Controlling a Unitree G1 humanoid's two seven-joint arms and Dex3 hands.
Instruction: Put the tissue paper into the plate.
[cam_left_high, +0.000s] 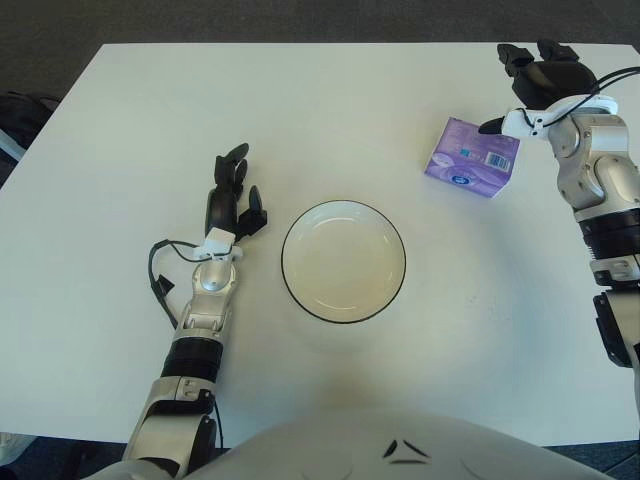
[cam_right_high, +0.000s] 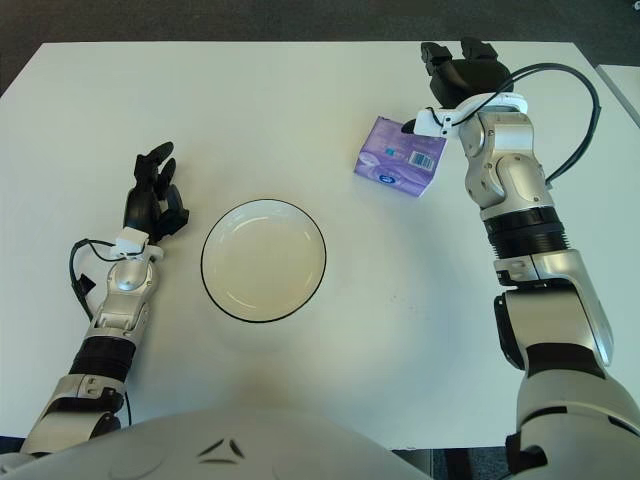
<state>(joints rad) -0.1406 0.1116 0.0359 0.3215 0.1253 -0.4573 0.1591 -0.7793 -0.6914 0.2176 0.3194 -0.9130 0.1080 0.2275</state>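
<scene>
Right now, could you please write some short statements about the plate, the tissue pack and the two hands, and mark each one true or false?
1. The tissue pack lies inside the plate. False: it lies on the table, to the right of the plate and farther from the robot.
2. The plate holds nothing. True.
3. The right hand grasps the tissue pack. False: it shows just beyond the pack's far right corner, fingers spread, holding nothing.
4. The left hand shows to the left of the plate. True.
5. The tissue pack is green. False: it is purple.
</scene>
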